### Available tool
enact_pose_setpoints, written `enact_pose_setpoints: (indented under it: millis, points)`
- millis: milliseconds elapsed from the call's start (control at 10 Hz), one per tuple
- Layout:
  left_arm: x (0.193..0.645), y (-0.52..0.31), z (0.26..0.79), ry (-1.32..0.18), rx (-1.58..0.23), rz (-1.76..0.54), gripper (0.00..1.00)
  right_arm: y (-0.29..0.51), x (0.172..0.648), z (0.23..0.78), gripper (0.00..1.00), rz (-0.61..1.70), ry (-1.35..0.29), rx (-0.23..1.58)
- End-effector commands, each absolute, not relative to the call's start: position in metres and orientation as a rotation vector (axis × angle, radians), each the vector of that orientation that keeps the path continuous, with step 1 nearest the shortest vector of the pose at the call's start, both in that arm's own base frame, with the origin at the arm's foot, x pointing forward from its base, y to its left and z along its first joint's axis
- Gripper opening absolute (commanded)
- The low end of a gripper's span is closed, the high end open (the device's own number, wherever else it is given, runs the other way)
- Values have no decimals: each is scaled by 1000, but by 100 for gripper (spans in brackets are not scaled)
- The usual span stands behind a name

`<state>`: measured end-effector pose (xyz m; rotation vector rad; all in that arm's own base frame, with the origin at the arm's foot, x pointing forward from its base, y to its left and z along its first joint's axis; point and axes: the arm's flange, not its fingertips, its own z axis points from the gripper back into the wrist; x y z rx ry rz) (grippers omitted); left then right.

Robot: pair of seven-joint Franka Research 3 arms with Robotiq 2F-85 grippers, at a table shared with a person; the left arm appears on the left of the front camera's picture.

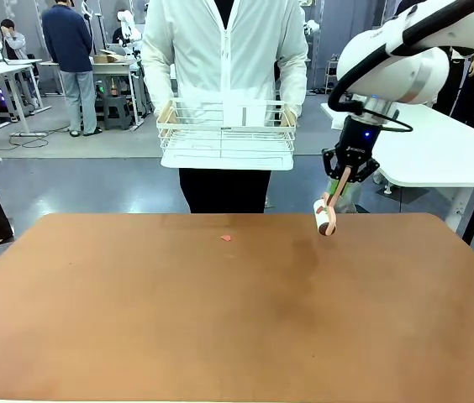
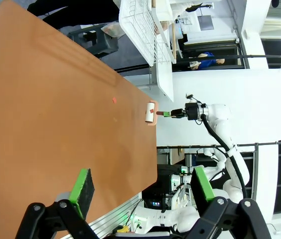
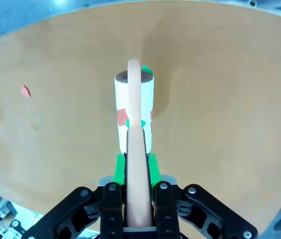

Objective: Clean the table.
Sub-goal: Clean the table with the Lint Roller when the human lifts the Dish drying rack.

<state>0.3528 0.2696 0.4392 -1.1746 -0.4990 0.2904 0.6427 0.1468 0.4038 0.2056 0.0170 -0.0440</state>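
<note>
The reddish-brown table (image 1: 220, 319) carries one small red scrap (image 1: 226, 238) near its far middle. My right gripper (image 1: 346, 174) is shut on the pink handle of a lint roller (image 1: 327, 218), whose white head hangs low over the table's far right edge; I cannot tell if it touches. In the right wrist view the gripper (image 3: 136, 167) clamps the handle, and the lint roller (image 3: 123, 94) has red and green bits stuck to it, with the scrap (image 3: 26, 91) off to the left. My left gripper (image 2: 143, 185) is open and holds nothing, away from the lint roller (image 2: 150, 112).
A person stands at the far side holding a white wire rack (image 1: 226, 134) with both hands above the table's far edge. A white-topped table (image 1: 439, 151) stands behind my right arm. Other people and benches are farther back on the left.
</note>
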Motion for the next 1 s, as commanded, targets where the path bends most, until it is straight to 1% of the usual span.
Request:
enact_pose_setpoints:
  millis: [0,100,600,700,900]
  points:
    - [352,272,441,-514,-1205,296,100,148,652,415,21,-78,78,187]
    - [352,272,441,-514,-1205,296,100,147,643,404,21,-44,17,206]
    - [352,272,441,-514,-1205,296,100,146,648,405,21,-46,36,205]
    - [352,272,441,-514,-1205,296,100,157,653,401,21,-49,30,226]
    - [352,272,441,-514,-1205,296,100,170,658,388,21,-66,74,269]
